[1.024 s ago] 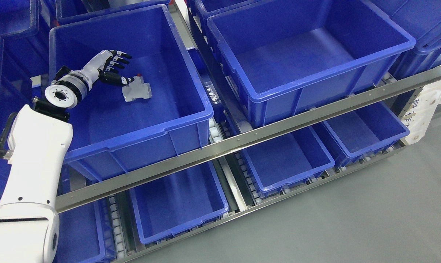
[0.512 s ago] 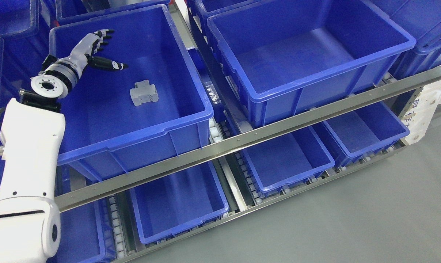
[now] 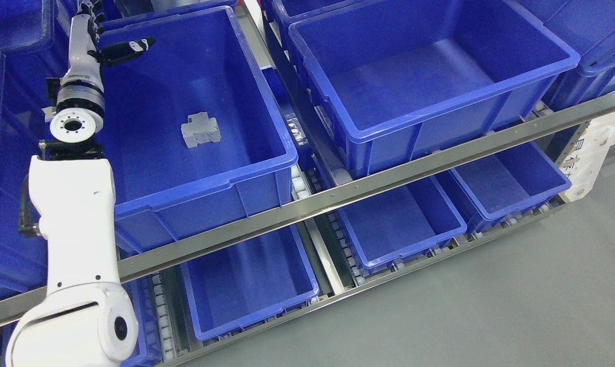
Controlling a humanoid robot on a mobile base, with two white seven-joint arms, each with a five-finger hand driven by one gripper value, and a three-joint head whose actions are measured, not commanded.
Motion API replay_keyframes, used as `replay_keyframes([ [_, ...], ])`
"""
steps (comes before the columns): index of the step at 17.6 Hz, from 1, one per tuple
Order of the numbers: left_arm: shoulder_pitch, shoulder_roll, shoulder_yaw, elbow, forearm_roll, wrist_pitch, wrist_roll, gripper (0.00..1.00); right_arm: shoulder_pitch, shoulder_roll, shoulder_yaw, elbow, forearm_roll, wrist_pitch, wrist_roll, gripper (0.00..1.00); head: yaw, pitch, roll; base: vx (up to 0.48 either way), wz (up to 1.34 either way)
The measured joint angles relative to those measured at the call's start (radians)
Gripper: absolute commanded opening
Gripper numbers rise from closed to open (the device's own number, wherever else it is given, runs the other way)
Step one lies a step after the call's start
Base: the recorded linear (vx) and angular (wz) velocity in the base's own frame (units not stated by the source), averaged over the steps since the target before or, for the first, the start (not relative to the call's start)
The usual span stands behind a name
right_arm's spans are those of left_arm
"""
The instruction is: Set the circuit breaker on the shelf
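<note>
Left hand (image 3: pixel 90 35) upright, fingers (image 3: pixel 129 47) spread.

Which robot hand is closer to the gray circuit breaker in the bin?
Left. The left robot hand is raised at the blue bin's far-left corner, apart from the circuit breaker. The right one is not in view.

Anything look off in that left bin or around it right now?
Nothing stands out. The breaker lies alone on the floor of the left bin, slightly skewed to the walls. The left hand is open above the bin's far-left corner, holding nothing.
</note>
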Motion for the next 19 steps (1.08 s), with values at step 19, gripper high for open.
replay_keyframes([
  [19,0.365,-0.115,0.111,-0.627,0.100,0.070,-0.094,1.00,0.000,0.000,0.000,0.000,0.000,0.000,0.000,1.00,0.0000,0.000,0.000,0.000,0.00],
])
